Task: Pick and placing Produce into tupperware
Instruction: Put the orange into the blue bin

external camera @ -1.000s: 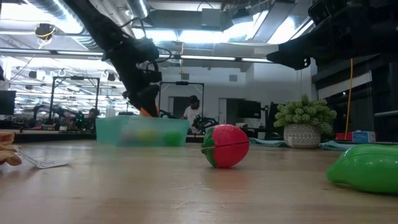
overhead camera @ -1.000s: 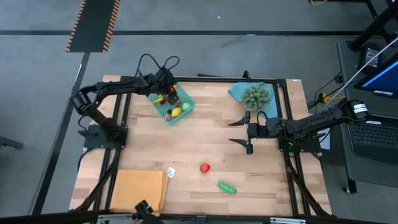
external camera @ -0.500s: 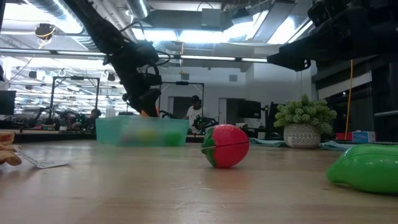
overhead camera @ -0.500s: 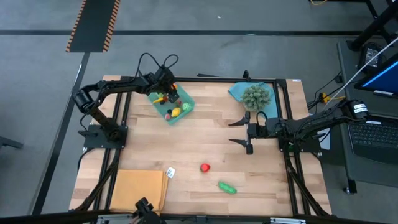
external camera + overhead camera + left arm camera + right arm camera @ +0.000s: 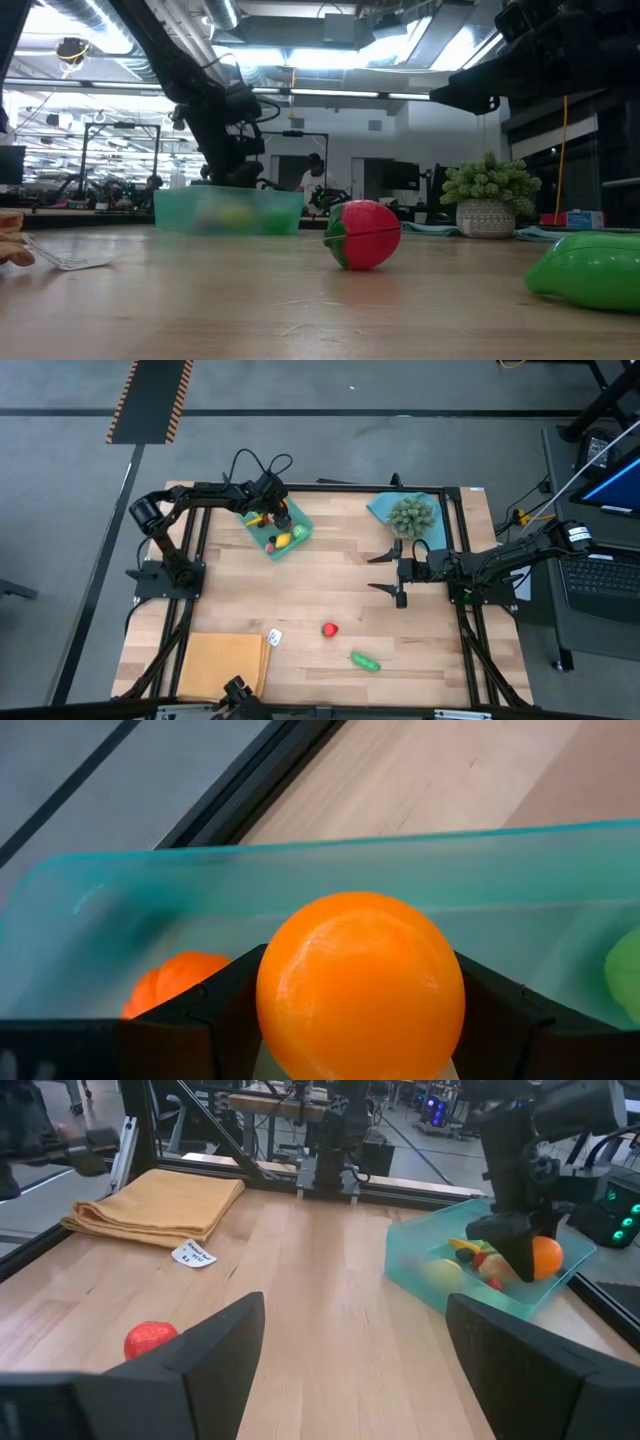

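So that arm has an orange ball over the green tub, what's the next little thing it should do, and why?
Probably open its fingers. The left gripper holds the orange ball just over the tupperware, inside its walls, so letting go should drop it in with the other produce.

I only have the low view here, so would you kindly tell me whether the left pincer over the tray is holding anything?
Observer: Yes, the left pincer is shut on an orange ball, held just above the inside of the teal tray.
Operator: Thank you. Is there produce in the tray already?
Observer: Yes; the high view shows a yellow piece lying there, with other small pieces beside it.
Operator: What is left out on the table?
Observer: A red piece and a green piece, both on the wood near the front edge.
Operator: And the right arm?
Observer: The right pincer hangs open over the table's right half, holding nothing.
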You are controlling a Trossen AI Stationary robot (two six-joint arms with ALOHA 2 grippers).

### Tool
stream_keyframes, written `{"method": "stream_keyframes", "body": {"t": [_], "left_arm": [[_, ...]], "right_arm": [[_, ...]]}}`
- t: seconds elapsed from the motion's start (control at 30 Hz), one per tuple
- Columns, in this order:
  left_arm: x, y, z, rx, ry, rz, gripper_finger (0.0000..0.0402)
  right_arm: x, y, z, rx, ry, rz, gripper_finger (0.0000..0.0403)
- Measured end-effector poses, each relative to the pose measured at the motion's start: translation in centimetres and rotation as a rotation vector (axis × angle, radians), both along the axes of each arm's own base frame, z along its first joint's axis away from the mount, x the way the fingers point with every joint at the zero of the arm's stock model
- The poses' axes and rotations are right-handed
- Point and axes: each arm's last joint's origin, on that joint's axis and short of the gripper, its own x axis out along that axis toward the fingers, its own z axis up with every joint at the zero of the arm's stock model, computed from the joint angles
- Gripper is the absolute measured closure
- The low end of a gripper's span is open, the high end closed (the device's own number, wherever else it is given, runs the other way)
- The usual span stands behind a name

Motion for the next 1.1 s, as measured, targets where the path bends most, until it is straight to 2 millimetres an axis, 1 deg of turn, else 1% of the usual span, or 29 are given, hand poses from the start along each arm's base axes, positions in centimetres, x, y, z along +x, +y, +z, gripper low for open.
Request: {"method": "stream_keyframes", "body": {"t": [0.27,0.57,1.1], "left_arm": [[0.02,0.02,-0.17,-0.003,0.005,-0.001,0.0162],[0.01,0.01,-0.18,-0.005,0.006,0.0,0.0136],[0.04,-0.01,-0.15,0.027,0.031,0.016,0.0139]], "right_arm": [[0.0,0.0,0.0,-0.001,0.0,0.0,0.0091],[0.0,0.0,-0.01,0.001,0.001,0.0,0.0091],[0.0,0.0,-0.01,0.002,0.001,0.0,0.0091]]}}
